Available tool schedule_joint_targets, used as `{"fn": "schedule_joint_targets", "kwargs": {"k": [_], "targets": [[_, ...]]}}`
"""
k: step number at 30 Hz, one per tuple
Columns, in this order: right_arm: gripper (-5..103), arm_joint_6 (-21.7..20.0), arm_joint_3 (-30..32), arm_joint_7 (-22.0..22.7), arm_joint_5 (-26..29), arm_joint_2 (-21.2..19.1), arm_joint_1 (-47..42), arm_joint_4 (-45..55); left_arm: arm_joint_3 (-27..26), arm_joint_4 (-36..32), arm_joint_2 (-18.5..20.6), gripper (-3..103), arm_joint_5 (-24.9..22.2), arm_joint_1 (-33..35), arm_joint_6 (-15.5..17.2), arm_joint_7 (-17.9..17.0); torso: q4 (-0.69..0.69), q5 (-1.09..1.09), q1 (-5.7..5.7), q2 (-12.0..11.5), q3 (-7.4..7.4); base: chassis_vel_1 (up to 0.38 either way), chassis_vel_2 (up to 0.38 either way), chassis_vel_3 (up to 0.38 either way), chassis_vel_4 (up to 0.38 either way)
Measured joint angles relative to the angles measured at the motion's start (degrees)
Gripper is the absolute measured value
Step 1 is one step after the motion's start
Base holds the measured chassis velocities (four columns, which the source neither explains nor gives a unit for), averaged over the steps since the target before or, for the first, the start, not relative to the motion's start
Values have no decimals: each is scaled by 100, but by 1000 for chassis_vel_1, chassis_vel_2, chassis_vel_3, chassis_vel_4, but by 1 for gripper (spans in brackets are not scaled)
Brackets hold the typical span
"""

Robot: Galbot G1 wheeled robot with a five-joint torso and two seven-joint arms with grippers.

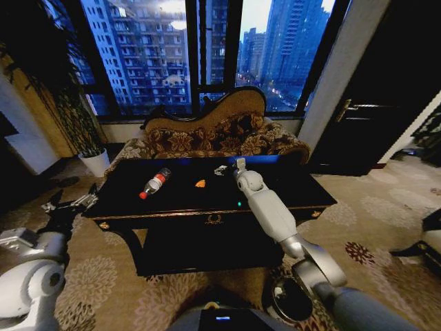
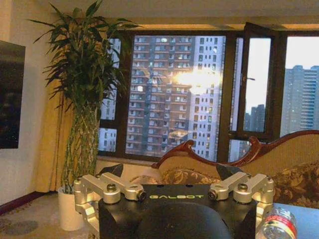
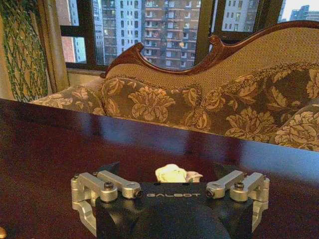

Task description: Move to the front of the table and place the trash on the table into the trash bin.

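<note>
Counts — one bench (image 1: 172, 204), one clear bottle (image 1: 155, 183), one orange scrap (image 1: 200, 183), one pale crumpled bit (image 3: 173, 173) near the bench's far edge, one sofa (image 1: 207, 141), one potted plant (image 1: 94, 163), two claws — left claw (image 1: 71, 205), right claw (image 1: 236, 165).

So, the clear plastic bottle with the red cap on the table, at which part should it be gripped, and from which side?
Probably at the middle of its body, near the label, coming from above. The bottle lies flat on the glossy table, its cap toward the robot's left, so the fingers should close across its narrow width, not along its length.
</note>
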Motion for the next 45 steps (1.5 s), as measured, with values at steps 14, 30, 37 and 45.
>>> {"fn": "schedule_joint_targets", "kwargs": {"k": [14, 30, 37, 45], "targets": [[59, 24, 4, 0, -27, -203, -89, 14, -48, 3, -9, 100, -24, -16, -23, -10, -1, 1, 0, 0, 0, 0, 0, 0, 0], [18, 71, 69, 0, -55, -288, -242, 187, -9, -3, 19, 100, -31, -85, -21, -23, 0, 1, 0, 0, 0, 0, 0, 0, 0], [1, 201, 269, 0, 94, -286, -337, 580, -3, 6, 21, 100, -33, -74, -24, -24, 0, 1, 0, 0, 0, 0, 0, 0, 0], [1, 441, 1038, 0, -131, -424, -948, 1580, 66, 160, 83, 100, -35, -146, -103, -27, -1, 0, 0, 0, 0, 0, 0, 0, 0]]}}
